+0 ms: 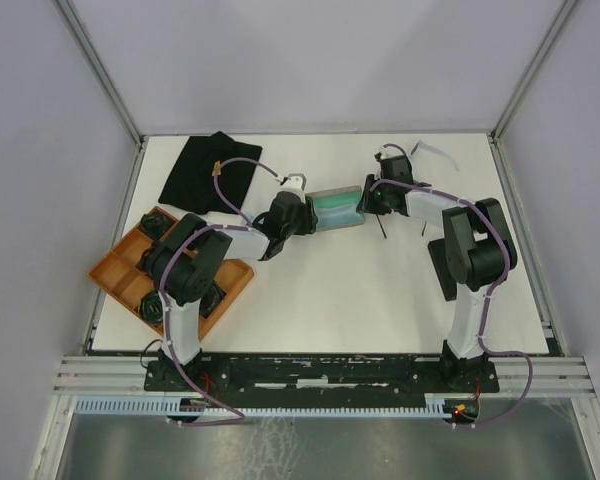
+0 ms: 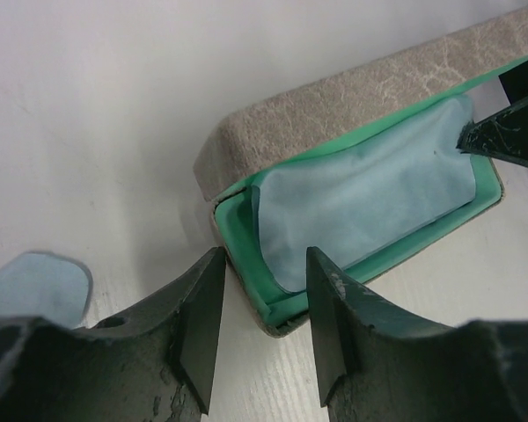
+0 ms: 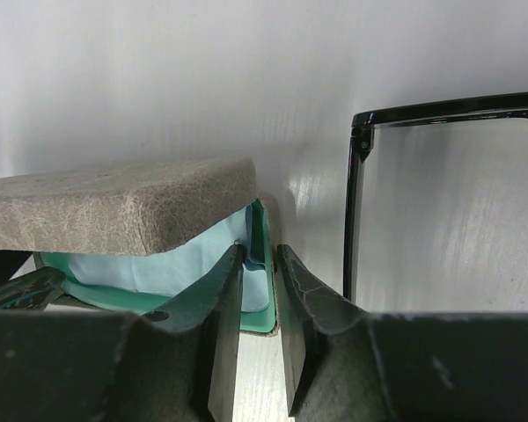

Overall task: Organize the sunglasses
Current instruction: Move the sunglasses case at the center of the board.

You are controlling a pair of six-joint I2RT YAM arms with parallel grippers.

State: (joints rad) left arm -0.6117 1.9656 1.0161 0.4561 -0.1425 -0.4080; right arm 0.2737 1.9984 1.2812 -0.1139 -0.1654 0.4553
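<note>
One case (image 1: 338,208) sits open near the table's middle, a little toward 12 o'clock, with its grey lid raised on the 12 o'clock side. I see a green lining and a light blue cloth (image 2: 370,193) spread flat inside; no glasses are in it. An orange tray (image 1: 120,262) lies at 8 o'clock, and its compartments hold dark items I cannot make out. A black fabric (image 1: 205,172) lies at 11 o'clock.

The black glasses (image 3: 354,211) rest on the table just beside the case's 3 o'clock end, temples unfolded. The pale glasses (image 1: 435,152) lie at 1 o'clock near the far edge, close beside the right arm's wrist.

My left gripper (image 2: 264,281) has its fingers clearly apart at the case's 9 o'clock end, the near corner showing in the gap, with nothing clamped. My right gripper (image 3: 259,272) has its fingers nearly together astride the 3 o'clock end wall, one over the cloth and one outside. I cannot tell whether they pinch it.

The left arm rises from 7 o'clock, elbow over the tray, forearm reaching toward 2 o'clock. The right arm rises from 5 o'clock and folds back toward 10 o'clock, wrist low.
</note>
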